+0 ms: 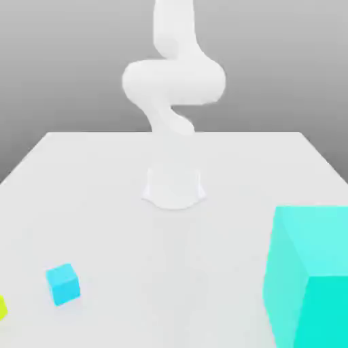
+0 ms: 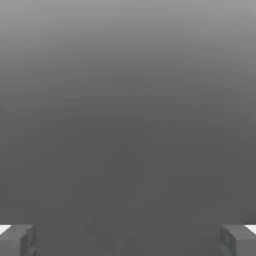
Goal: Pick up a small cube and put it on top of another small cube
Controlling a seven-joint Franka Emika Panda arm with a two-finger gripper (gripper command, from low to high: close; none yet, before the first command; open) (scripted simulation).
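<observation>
The tool (image 2: 128, 240) stands wide, fingertips (image 2: 17, 240) far apart with nothing between them. The small blue cube (image 1: 63, 284) sits on the desk (image 1: 102, 177), well apart from the tool and toward the exterior view's left, near a yellow object (image 1: 2, 308). The big turquoise cube (image 1: 309, 275) lies opposite.

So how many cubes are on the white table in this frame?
2 for certain: a small sky-blue matte cube near the exterior view's lower left, and a huge turquoise cube at the lower right. A yellow-green object, cut by the left edge, may be a third.
</observation>
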